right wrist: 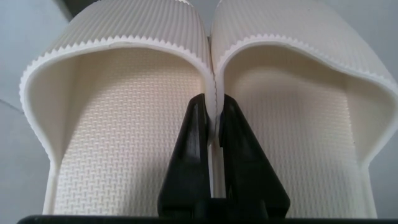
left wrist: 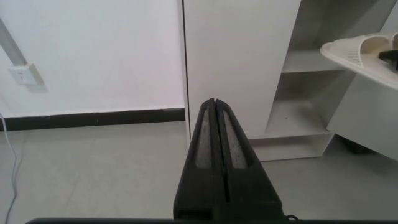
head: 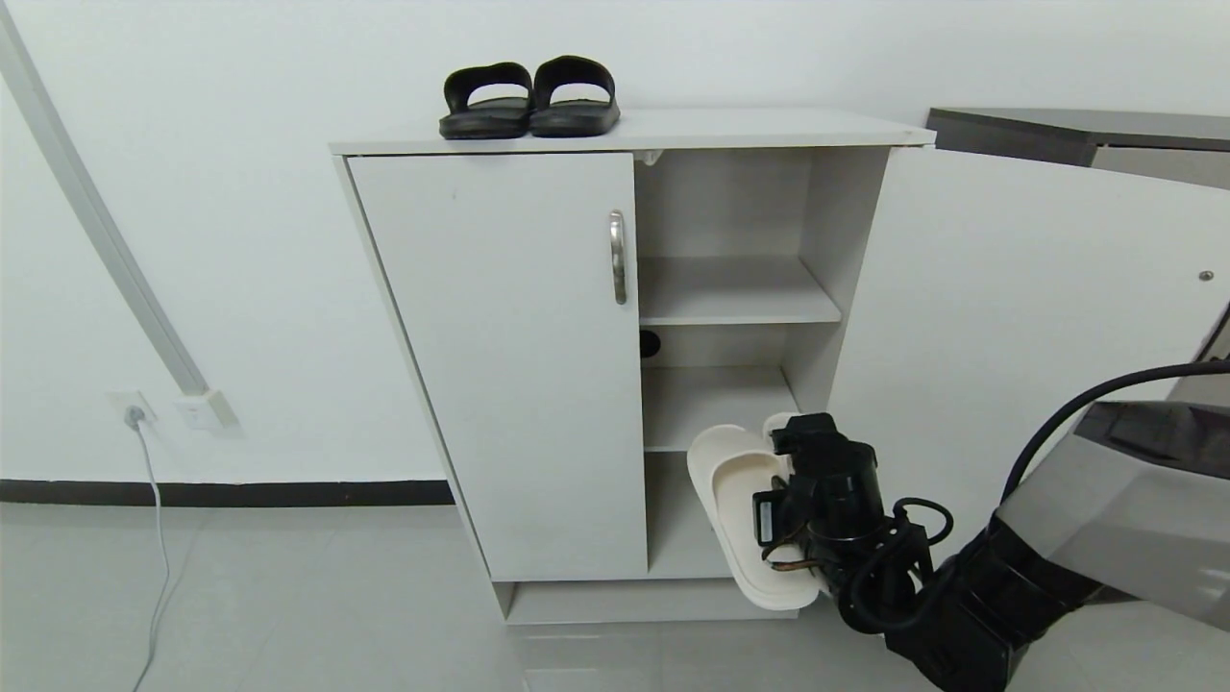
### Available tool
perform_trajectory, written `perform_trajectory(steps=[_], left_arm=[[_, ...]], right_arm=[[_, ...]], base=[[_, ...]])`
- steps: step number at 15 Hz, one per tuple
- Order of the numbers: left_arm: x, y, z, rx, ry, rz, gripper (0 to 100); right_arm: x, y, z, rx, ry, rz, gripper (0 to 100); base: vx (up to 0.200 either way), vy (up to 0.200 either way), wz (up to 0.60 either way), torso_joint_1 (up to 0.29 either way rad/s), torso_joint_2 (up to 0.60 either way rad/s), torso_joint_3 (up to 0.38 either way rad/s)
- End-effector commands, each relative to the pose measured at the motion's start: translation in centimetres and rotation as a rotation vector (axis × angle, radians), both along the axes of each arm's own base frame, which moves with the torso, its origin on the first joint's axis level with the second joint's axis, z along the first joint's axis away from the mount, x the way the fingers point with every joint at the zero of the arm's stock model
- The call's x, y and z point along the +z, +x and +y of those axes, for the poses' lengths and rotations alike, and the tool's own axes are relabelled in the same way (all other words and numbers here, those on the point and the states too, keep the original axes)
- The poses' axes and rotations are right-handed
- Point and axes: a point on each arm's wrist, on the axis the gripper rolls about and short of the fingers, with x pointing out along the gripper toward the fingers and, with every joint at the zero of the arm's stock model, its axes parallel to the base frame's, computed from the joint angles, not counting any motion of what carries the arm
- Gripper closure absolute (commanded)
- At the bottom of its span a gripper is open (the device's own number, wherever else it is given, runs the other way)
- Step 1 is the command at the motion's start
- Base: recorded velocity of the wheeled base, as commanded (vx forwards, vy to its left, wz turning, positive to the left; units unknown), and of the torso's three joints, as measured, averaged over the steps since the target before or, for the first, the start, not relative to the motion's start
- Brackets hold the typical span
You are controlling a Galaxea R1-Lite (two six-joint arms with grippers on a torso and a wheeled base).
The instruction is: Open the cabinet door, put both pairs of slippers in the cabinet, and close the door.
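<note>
Just outside the cabinet's [head: 846, 240] open bottom bay, white slippers [head: 732, 490] clamped by right gripper [right wrist: 211, 118] at their touching inner sides, long axis angled toward the opening; left gripper [left wrist: 214, 106] closed, empty.

1. White slippers [right wrist: 118, 143]: I log matt rubbery foam, ribbed straps, fine waffle-grained footbeds.
2. Black slippers [head: 528, 96]: matt rubber look.
3. Cabinet [head: 500, 365]: smooth matt white laminate; handle [head: 617, 257], brushed metal.
4. Floor [head: 240, 596]: I note glossy grey tile.
5. Right gripper [right wrist: 212, 109]: dull black plastic fingers [right wrist: 193, 143].
6. Left gripper [left wrist: 214, 102]: same black plastic, grey matt pads [left wrist: 203, 140].
</note>
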Motion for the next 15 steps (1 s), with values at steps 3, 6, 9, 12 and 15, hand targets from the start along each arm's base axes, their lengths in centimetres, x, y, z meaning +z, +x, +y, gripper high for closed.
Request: perform_trajectory(steps=[3, 6, 9, 12, 15], left_arm=[[0.0, 0.0, 0.0, 0.0, 0.0, 0.001, 100], [0.0, 0.0, 0.0, 0.0, 0.0, 0.002, 100], [0.0, 0.0, 0.0, 0.0, 0.0, 0.002, 100], [0.0, 0.0, 0.0, 0.0, -0.001, 0.001, 100], [0.0, 0.0, 0.0, 0.0, 0.0, 0.002, 100]], right_arm=[[-2.0, 0.9, 1.2, 0.008, 0.014, -0.011, 100], [-2.6, 1.2, 1.5, 0.008, 0.029, -0.023, 100], [-3.2, 1.4, 1.7, 0.009, 0.026, -0.014, 100], [-4.0, 1.6, 2.0, 0.01, 0.019, -0.004, 100], [-4.1, 1.6, 2.0, 0.01, 0.023, -0.002, 100]], base=[[0.0, 0.0, 0.0, 0.0, 0.0, 0.0], [0.0, 0.0, 0.0, 0.0, 0.0, 0.0], [0.0, 0.0, 0.0, 0.0, 0.0, 0.0], [0.0, 0.0, 0.0, 0.002, 0.01, -0.063], [0.0, 0.0, 0.0, 0.004, 0.0, -0.176]])
